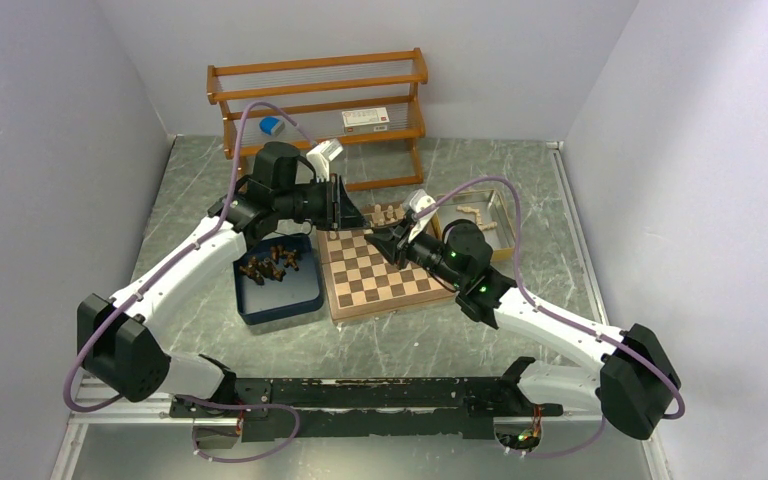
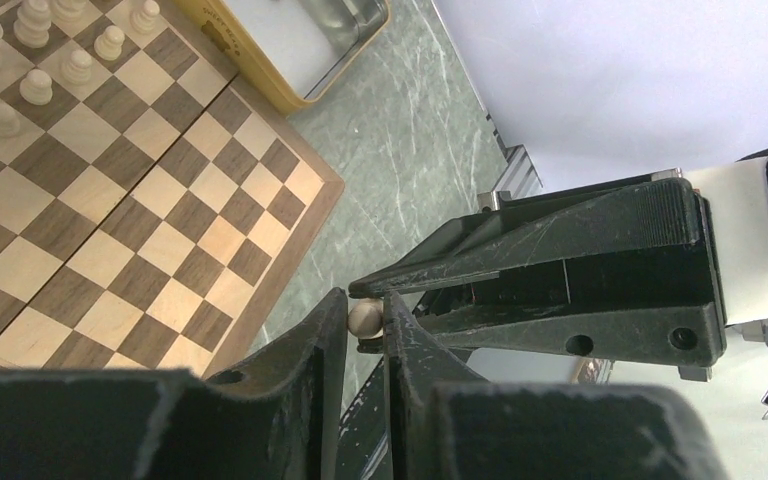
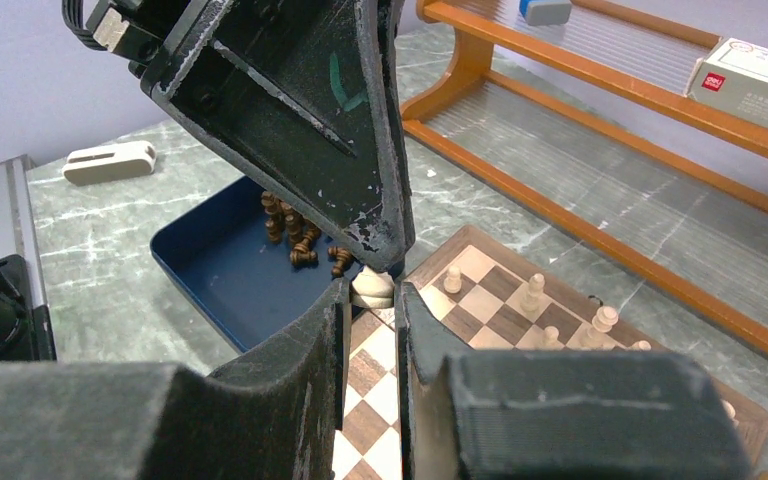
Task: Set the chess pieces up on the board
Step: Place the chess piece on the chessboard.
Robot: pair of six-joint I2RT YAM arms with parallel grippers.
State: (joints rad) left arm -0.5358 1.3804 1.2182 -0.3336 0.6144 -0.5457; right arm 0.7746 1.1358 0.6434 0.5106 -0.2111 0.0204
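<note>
Box (image 3: 755, 85), red logo, on wooden rack (image 3: 580, 150)

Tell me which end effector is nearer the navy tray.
Left. The left end effector meets the right end effector over the board, and is just barely nearer the navy tray.

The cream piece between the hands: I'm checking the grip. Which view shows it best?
Right wrist: the cream piece sits unhidden between the fingers of the right hand. Left wrist shows only its round head; top external loses it where the left hand meets the right.
</note>
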